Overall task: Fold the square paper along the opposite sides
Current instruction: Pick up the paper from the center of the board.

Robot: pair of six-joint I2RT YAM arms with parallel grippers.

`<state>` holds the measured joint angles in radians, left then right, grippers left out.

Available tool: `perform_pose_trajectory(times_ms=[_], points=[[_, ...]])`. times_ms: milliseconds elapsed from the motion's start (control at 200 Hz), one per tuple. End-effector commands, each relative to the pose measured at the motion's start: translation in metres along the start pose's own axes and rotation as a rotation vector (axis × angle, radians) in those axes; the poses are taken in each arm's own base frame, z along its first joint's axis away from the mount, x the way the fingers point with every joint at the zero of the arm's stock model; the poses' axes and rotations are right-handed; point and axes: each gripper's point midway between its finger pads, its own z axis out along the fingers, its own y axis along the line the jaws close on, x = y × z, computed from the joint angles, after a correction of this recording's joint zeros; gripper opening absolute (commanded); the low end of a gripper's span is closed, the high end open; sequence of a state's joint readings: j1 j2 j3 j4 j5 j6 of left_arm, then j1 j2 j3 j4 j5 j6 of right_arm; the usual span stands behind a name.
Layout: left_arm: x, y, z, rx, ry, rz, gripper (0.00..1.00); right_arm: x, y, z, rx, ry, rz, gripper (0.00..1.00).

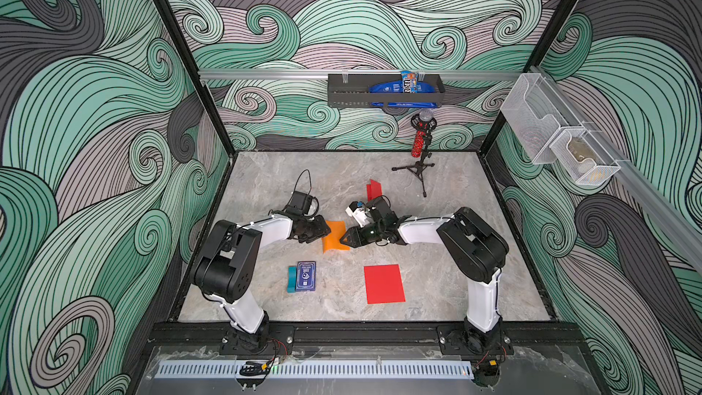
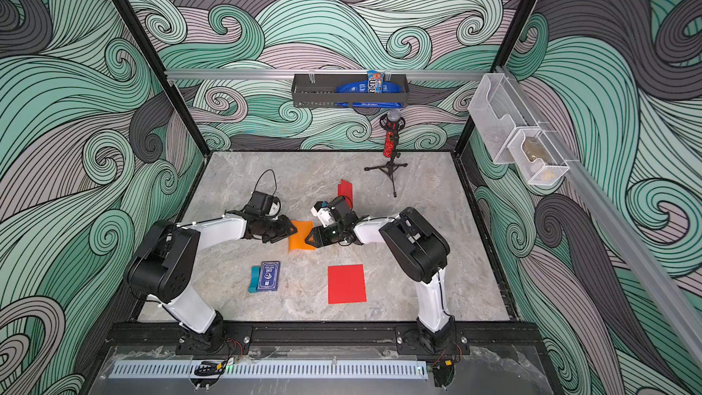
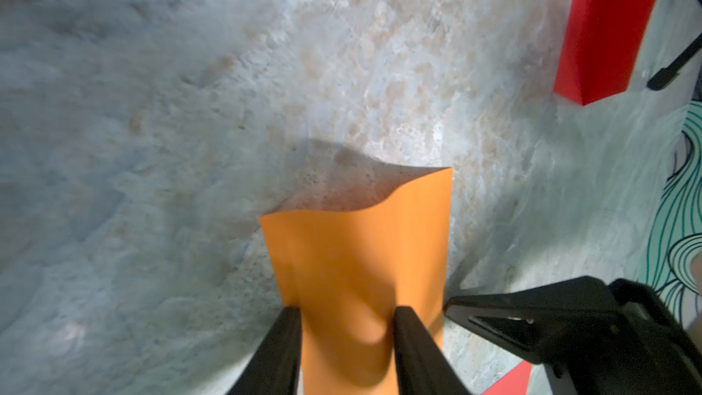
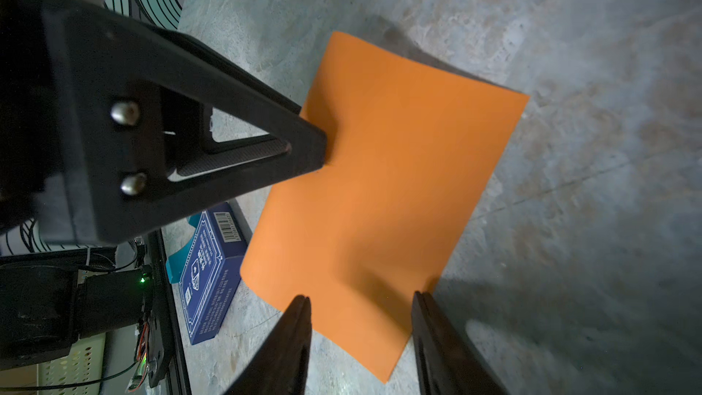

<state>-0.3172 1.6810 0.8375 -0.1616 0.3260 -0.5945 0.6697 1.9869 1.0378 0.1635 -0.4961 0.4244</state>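
The orange square paper (image 1: 335, 236) (image 2: 302, 239) lies mid-table, bowed up rather than flat. My left gripper (image 1: 324, 230) (image 2: 291, 230) sits over its left edge. In the left wrist view its fingers (image 3: 408, 330) stand apart, with a raised hump of the paper (image 3: 361, 252) between them. My right gripper (image 1: 343, 240) (image 2: 309, 238) reaches the paper's right side, its jaws open astride a near corner (image 4: 361, 298). The paper (image 4: 380, 184) spreads out beyond that corner, and the left gripper's fingertip (image 4: 307, 146) presses on its far edge.
A flat red sheet (image 1: 383, 283) lies near the front. A folded red paper (image 1: 374, 188) stands behind the right wrist. A blue card box (image 1: 305, 276) and a teal piece (image 1: 291, 279) lie front left. A microphone on a tripod (image 1: 419, 153) stands at the back right.
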Motion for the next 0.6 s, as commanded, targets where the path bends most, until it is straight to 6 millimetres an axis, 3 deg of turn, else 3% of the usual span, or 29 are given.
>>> perform_pose_trajectory(times_ms=[0, 255, 455, 595], points=[[0.012, 0.012, 0.004, -0.058, 0.048, -0.009, 0.37, 0.006, -0.007, -0.001, 0.012, 0.015, 0.019, 0.46], [0.006, -0.001, -0.003, -0.011, 0.034, 0.012, 0.26, -0.004, -0.003, -0.012, 0.005, -0.017, 0.01, 0.46], [-0.012, -0.032, -0.028, 0.077, -0.017, 0.078, 0.23, -0.034, 0.013, -0.047, -0.014, -0.116, -0.039, 0.47], [-0.021, -0.057, -0.05, 0.177, -0.051, 0.121, 0.23, -0.042, 0.023, -0.077, -0.046, -0.167, -0.068, 0.47]])
